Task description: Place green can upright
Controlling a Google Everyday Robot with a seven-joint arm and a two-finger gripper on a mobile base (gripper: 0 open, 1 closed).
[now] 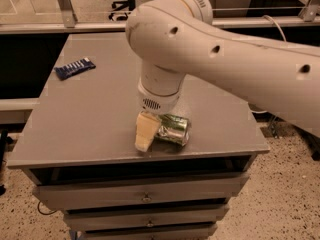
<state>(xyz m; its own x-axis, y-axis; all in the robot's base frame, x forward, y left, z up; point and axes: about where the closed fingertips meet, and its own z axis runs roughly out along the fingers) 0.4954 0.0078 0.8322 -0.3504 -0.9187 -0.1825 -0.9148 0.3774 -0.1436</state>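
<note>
The green can [174, 129] lies on its side near the front edge of the grey table [90, 119], its silver end facing right. My gripper [146, 134] points down from the large white arm and stands at the can's left end, covering that part of it. The rest of the gripper is hidden under the wrist.
A blue packet [75, 67] lies at the table's back left. The table sits on a cabinet of drawers [145, 198]. The white arm [240, 59] reaches in from the right above the table's back right. A rail [65, 28] runs behind the table.
</note>
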